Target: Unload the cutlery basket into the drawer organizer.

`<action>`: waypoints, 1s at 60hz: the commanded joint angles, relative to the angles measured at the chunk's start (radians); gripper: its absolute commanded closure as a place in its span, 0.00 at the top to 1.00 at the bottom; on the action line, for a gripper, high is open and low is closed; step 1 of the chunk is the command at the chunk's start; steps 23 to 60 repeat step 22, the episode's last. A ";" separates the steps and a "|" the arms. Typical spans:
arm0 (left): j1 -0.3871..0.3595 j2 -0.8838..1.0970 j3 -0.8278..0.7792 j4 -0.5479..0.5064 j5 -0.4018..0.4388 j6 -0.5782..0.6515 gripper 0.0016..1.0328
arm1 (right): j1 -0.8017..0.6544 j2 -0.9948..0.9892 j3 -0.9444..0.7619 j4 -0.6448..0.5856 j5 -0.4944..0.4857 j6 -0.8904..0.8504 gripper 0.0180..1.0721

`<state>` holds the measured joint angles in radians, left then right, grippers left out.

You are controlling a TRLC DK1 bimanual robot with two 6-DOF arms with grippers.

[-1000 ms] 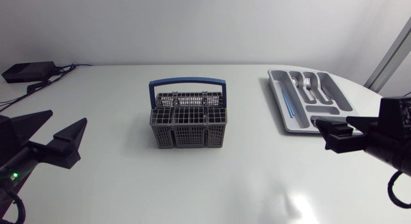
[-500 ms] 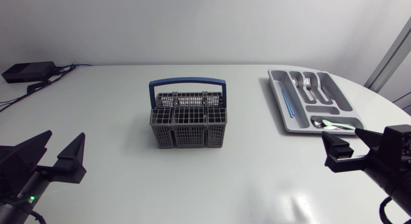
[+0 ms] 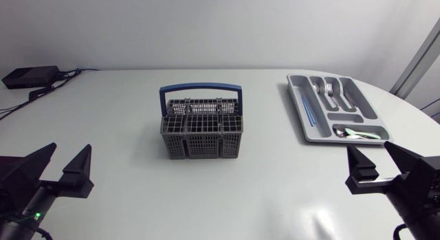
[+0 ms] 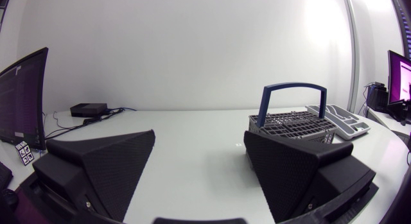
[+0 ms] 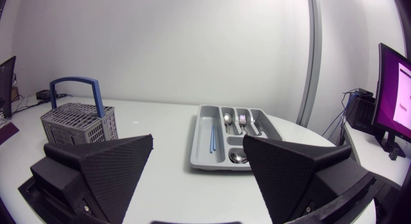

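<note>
White tabletop, matt, with a faint glare patch toward 5 o'clock. Dead centre in the head view: grey cutlery basket, upright, grid-walled and grid-topped, blue handle arched over it from side to side. Contents not to be made out through the mesh.

At 2 o'clock from the basket and well apart from it: grey drawer organizer, flat on the table, long axis running slightly aslant. Two thin blue sticks in the long compartment on the basket side; spoon in the compartment beside it, forks in the next one; spoon with a pale green piece in the crosswise compartment at the near end.

At 8 o'clock from the basket: left gripper, well above the table, wedge fingers spread wide with nothing between them. Same seen from its own wrist camera, basket ahead at about 1 o'clock, organizer beyond it.

At 4 o'clock from the basket: right gripper, just short of the organizer's near end, fingers likewise spread wide and holding nothing. From its wrist camera, organizer straight ahead at 12 o'clock, basket off at 10 o'clock.

Far back at 10 o'clock from the basket: small black box with cables, near the table's corner.
</note>
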<state>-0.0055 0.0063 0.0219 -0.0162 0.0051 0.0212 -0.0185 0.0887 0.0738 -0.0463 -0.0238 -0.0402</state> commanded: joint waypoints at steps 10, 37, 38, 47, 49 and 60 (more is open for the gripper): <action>0.006 -0.006 -0.022 0.016 -0.005 -0.021 0.94 | 0.019 -0.089 -0.074 0.046 0.024 0.040 0.96; 0.006 -0.006 -0.022 0.016 -0.005 -0.021 0.94 | 0.019 -0.089 -0.074 0.046 0.024 0.040 0.96; 0.006 -0.006 -0.022 0.016 -0.005 -0.021 0.94 | 0.019 -0.089 -0.074 0.046 0.024 0.040 0.96; 0.006 -0.006 -0.022 0.016 -0.005 -0.021 0.94 | 0.019 -0.089 -0.074 0.046 0.024 0.040 0.96; 0.006 -0.006 -0.022 0.016 -0.005 -0.021 0.94 | 0.019 -0.089 -0.074 0.046 0.024 0.040 0.96; 0.006 -0.006 -0.022 0.016 -0.005 -0.021 0.94 | 0.019 -0.089 -0.074 0.046 0.024 0.040 0.96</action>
